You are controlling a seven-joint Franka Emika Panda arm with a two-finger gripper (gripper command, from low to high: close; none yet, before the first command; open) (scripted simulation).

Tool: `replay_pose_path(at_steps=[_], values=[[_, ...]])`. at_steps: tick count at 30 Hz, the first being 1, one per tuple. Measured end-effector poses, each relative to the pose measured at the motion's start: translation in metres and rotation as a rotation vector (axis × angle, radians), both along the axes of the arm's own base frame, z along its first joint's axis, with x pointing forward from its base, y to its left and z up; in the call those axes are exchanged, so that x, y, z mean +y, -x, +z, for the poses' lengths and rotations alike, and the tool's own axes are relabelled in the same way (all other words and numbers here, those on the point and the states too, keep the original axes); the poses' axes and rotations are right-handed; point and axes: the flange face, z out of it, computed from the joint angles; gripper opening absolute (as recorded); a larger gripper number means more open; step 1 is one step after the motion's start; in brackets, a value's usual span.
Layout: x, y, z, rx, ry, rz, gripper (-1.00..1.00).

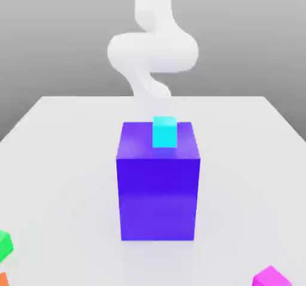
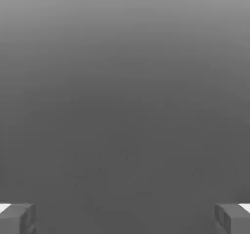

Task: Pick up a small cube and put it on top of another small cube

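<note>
While the jaws gape wide, magenta cube point(image 1: 271, 277) apart, at exterior view's right.

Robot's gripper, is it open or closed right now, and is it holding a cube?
Gripper: open, fingers wide apart, holding nothing.

The pale table point(image 1: 60, 159) bears a blue-violet block point(image 1: 158, 198) and green point(image 1: 5, 245), orange point(image 1: 3, 279) and magenta cubes point(image 1: 272, 277)

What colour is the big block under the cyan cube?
Blue-violet: the block shows best in the exterior view.
</note>
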Motion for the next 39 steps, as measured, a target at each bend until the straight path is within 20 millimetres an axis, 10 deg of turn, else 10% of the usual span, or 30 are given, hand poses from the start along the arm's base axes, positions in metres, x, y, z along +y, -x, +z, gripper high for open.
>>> replay_pose_path(at_steps=[16,34,35,39], values=[[0.104,-0.142,-0.227,0.377,0.125,0.246,0.0],[0.204,-0.137,-0.537,0.718,0.205,0.511,0.0],[0.204,-0.136,-0.549,0.719,0.205,0.512,-1.0],[0.204,-0.136,-0.549,0.719,0.205,0.512,-1.0]])
